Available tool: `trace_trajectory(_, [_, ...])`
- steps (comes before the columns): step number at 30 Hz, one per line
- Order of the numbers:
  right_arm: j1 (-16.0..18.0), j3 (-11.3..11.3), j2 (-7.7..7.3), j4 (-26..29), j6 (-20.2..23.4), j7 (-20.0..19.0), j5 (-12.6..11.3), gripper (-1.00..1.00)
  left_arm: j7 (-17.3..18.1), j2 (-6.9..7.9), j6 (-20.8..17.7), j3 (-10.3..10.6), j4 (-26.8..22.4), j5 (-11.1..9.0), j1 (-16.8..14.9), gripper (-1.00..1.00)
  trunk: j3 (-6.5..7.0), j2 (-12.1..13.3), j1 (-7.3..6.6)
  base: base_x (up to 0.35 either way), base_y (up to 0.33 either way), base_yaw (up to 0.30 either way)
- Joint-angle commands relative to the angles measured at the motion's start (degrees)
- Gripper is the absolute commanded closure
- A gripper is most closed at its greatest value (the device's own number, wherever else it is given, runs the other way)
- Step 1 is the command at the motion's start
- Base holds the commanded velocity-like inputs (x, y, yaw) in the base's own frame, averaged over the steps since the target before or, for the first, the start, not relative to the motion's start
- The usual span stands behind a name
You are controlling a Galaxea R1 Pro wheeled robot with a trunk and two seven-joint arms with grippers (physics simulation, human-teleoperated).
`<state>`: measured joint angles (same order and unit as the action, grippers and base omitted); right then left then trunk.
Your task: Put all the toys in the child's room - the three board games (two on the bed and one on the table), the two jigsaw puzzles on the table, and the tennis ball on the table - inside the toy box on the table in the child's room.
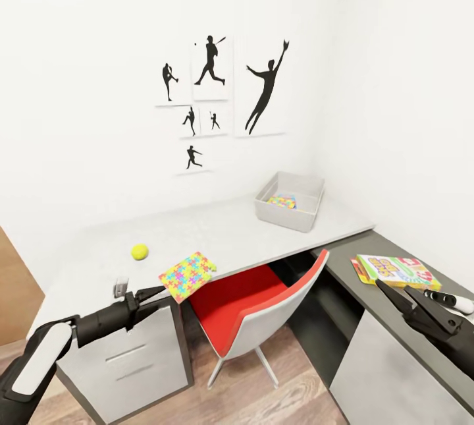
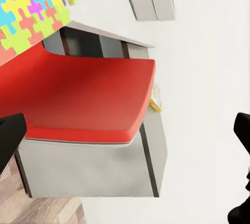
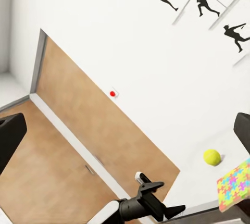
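The left tool [image 1: 157, 296] is open and holds nothing. It sits at the near edge of the desk [image 1: 224, 230], just left of a jigsaw puzzle [image 1: 187, 275] that hangs a bit over that edge. The tennis ball [image 1: 139, 252] lies a little farther back. The toy box [image 1: 290, 201] stands at the far right with another puzzle [image 1: 283, 201] inside. The right tool [image 1: 403, 296] is open and empty too, just near the board game [image 1: 395, 271] on the dark wing.
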<state>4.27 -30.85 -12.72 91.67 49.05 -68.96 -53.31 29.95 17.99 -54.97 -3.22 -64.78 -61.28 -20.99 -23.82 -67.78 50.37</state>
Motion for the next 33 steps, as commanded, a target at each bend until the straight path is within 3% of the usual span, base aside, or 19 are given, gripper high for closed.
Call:
trace_trajectory(1, [0.0, 0.0, -0.01, 0.0, 0.3, 0.0, -0.2, -1.00, 0.4, 0.07, -0.1, -0.1, 0.0, 0.2, -0.1, -1.00, -0.25, -0.5, 0.23, 0.000, 0.000, 0.000])
trace_trajectory(5, [0.0, 0.0, 0.00, 0.0, 0.3, 0.0, -0.2, -1.00, 0.9, 1.59, 0.3, -1.6, 0.0, 0.0, -0.2, -1.00, -0.97, -2.1, 1.11, 0.000, 0.000, 0.000])
trace_trajectory(11, [0.0, -0.2, -0.02, 0.0, 0.3, 0.0, -0.2, -1.00, 1.0, 2.57, 0.2, -3.3, 0.0, 0.1, -0.2, -1.00, -2.04, -4.5, 2.42, 0.000, 0.000, 0.000])
trace_trajectory(33, [0.0, 0.1, 0.06, 0.0, 0.3, 0.0, -0.2, -1.00, 0.2, 2.63, 0.8, -3.6, 0.2, 0.5, -0.2, -1.00, -5.99, -13.3, 7.26, 0.000, 0.000, 0.000])
